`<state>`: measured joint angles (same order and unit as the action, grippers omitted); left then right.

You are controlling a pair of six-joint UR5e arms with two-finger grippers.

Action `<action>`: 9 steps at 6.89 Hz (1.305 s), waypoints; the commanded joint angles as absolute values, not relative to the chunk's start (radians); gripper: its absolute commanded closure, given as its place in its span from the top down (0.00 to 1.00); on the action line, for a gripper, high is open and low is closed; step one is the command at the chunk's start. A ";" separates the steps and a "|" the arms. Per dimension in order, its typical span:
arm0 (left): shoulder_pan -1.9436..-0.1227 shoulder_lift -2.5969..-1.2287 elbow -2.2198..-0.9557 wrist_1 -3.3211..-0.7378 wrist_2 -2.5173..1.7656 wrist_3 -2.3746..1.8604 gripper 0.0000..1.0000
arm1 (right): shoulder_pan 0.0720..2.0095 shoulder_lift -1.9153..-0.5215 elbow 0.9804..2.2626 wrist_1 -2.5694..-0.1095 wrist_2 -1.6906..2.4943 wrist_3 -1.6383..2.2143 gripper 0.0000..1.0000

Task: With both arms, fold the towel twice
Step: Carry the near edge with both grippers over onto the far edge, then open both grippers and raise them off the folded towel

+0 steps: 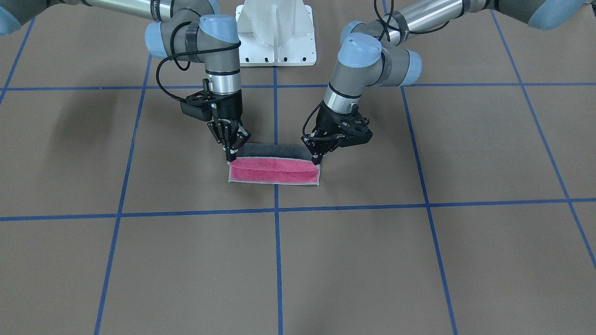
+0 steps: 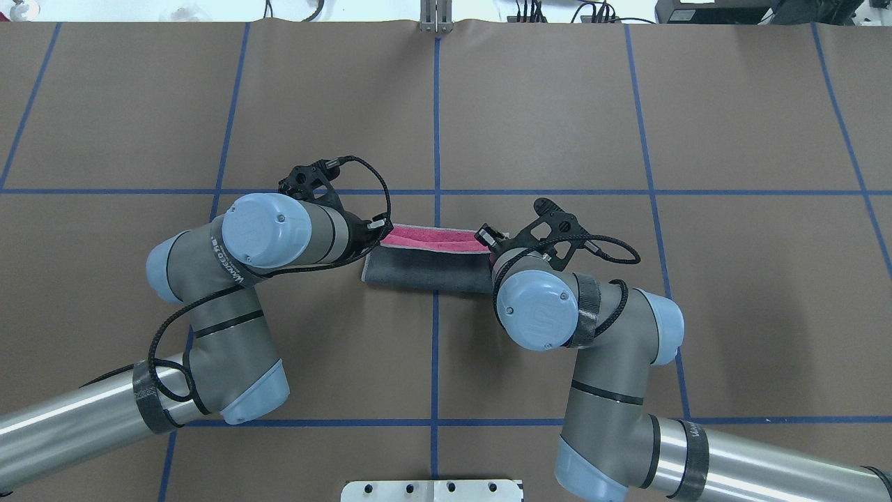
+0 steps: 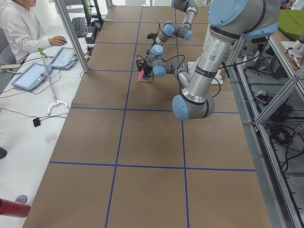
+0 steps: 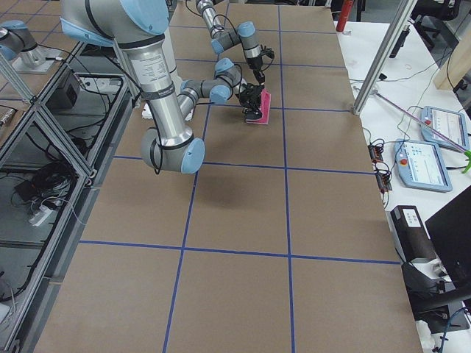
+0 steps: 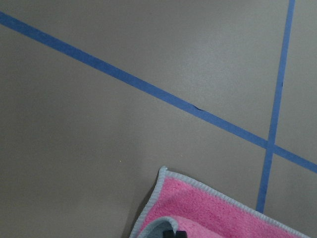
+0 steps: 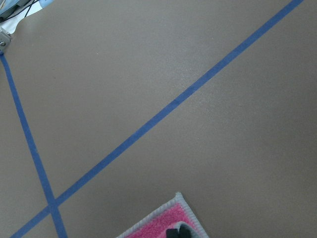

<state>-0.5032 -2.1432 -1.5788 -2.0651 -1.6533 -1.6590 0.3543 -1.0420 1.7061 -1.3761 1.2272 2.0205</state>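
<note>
The towel lies mid-table, partly folded: a pink strip faces the front and a grey flap rises behind it toward the robot. My left gripper is shut on the towel's lifted edge at one end. My right gripper is shut on the same edge at the other end. In the overhead view the left gripper and the right gripper sit at the two ends of the pink strip. Each wrist view shows a pink corner with a grey border, the left wrist's and the right wrist's.
The white pedestal base stands behind the towel. Blue tape lines grid the brown table. An operator sits at a side desk with tablets, beyond a metal pole.
</note>
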 commanded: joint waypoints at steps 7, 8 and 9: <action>-0.521 -2.149 -1.569 -2.066 -1.651 -1.640 1.00 | 0.399 -1.037 1.710 -1.374 1.291 1.898 0.98; -0.526 -2.148 -1.577 -2.066 -1.658 -1.612 1.00 | 0.423 -1.037 1.715 -1.373 1.352 1.849 0.99; -0.528 -2.138 -1.606 -2.066 -1.658 -1.562 1.00 | 0.469 -1.042 1.738 -1.374 1.432 1.741 0.99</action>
